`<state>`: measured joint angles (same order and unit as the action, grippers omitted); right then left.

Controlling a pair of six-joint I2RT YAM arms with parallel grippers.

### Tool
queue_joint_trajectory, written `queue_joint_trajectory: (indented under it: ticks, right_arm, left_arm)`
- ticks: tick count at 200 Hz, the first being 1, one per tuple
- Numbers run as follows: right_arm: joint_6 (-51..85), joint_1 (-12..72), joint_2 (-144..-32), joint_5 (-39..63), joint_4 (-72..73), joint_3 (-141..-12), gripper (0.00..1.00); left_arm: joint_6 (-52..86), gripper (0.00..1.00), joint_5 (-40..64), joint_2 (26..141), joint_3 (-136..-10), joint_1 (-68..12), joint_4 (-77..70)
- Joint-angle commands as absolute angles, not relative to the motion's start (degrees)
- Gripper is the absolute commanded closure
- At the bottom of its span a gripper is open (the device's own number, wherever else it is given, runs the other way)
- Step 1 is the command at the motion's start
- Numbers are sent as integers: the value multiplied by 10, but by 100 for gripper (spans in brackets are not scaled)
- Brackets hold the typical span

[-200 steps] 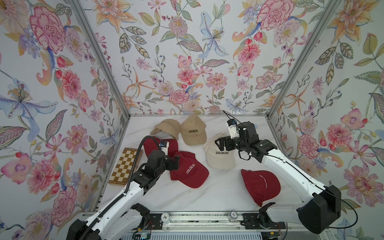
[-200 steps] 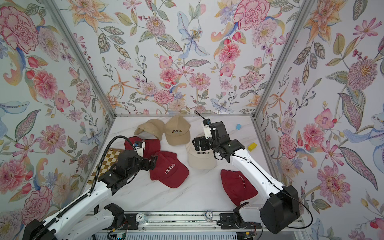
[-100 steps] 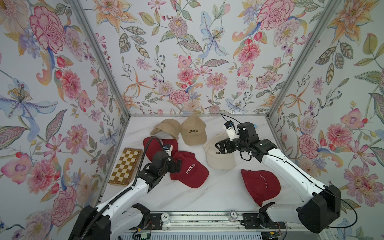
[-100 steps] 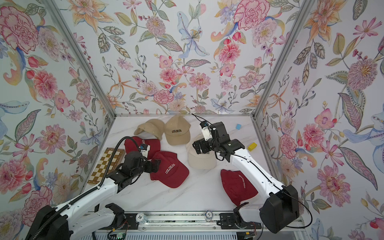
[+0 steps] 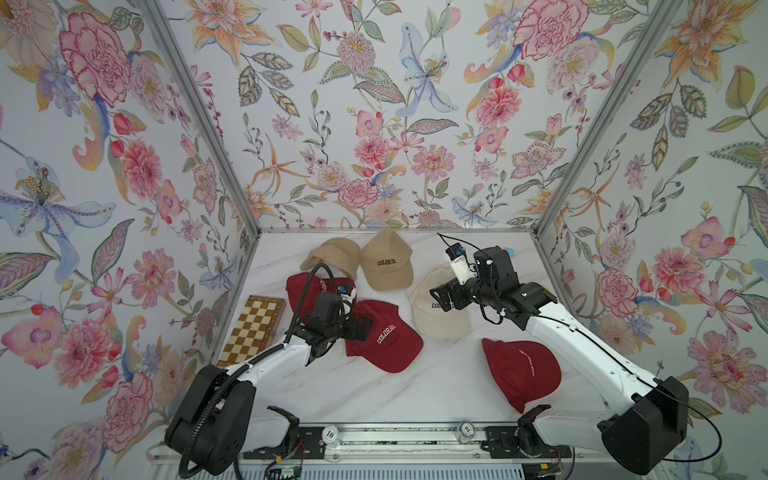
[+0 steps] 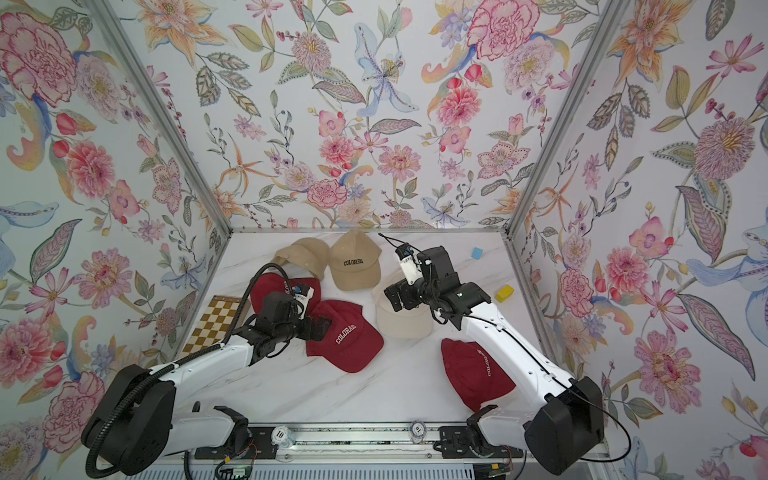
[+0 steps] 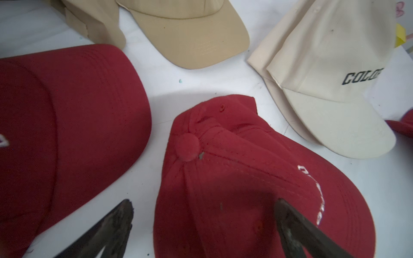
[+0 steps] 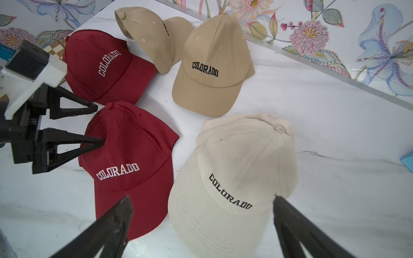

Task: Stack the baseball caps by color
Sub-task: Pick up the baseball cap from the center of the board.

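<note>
Several baseball caps lie on the white table. Two tan caps are at the back. One dark red cap lies at the back left, another in the middle, a third at the front right. A cream cap sits right of centre with a second cream layer under it. My left gripper is open, and the middle red cap's crown lies between its fingers. My right gripper hangs open well above the cream cap's brim.
A checkered wooden board lies against the left wall beside my left arm. A small blue block and a yellow block sit near the right wall. Floral walls close three sides; a metal rail runs along the front.
My left arm has dropped lower and its gripper has slid a little right onto the middle red cap. The right gripper has barely shifted over the cream cap. Both stay open.
</note>
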<state>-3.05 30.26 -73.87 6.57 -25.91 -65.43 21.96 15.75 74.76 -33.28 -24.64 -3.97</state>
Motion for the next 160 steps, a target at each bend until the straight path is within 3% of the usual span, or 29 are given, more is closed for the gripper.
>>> queue_joint_trajectory:
  ticks: [1, 127, 160]
  right_arm:
    - [-45, 306, -743, 57, -259, -663, 1]
    - [-61, 293, -701, 47, -270, -631, 1]
    - [-58, 288, -713, 53, -270, -635, 1]
  left_arm:
    - [191, 0, 224, 745, -343, -232, -48]
    - [182, 4, 337, 839, -368, -182, -126]
    - [188, 12, 368, 842, -374, -180, -145]
